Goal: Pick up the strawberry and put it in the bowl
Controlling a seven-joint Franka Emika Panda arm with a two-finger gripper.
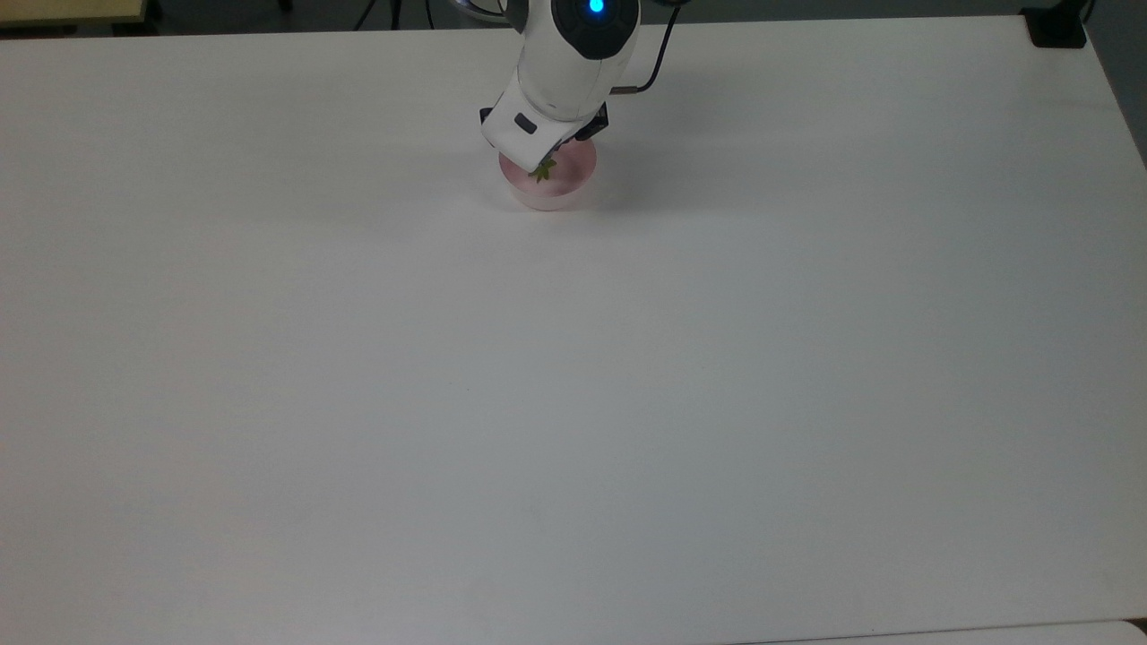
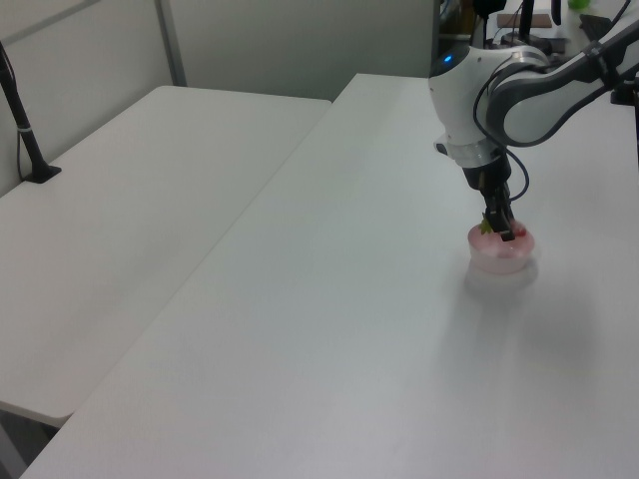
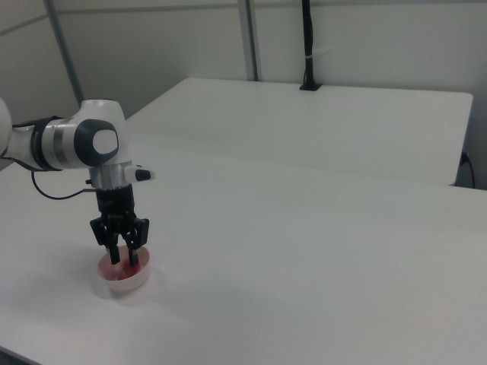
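The pale pink bowl point(image 1: 572, 184) stands near the far edge of the white table point(image 1: 573, 403). My gripper point(image 2: 502, 232) hangs at a slant with its fingertips dipped inside the bowl point(image 2: 499, 261), opening to release the strawberry point(image 2: 509, 238). From the top view my white hand covers the upper part of the bowl, and the strawberry's green cap point(image 1: 541, 170) pokes out beneath it. In the right view the gripper point(image 3: 122, 258) has its two dark fingers in the bowl point(image 3: 122, 284), with red showing between and below them.
A second white table point(image 2: 150, 200) adjoins this one, with a black pole point(image 2: 22, 120) clamped to its far edge. A black clamp base point(image 1: 1057, 29) sits at the top view's upper right corner. The arm's cable point(image 1: 659, 54) trails behind the hand.
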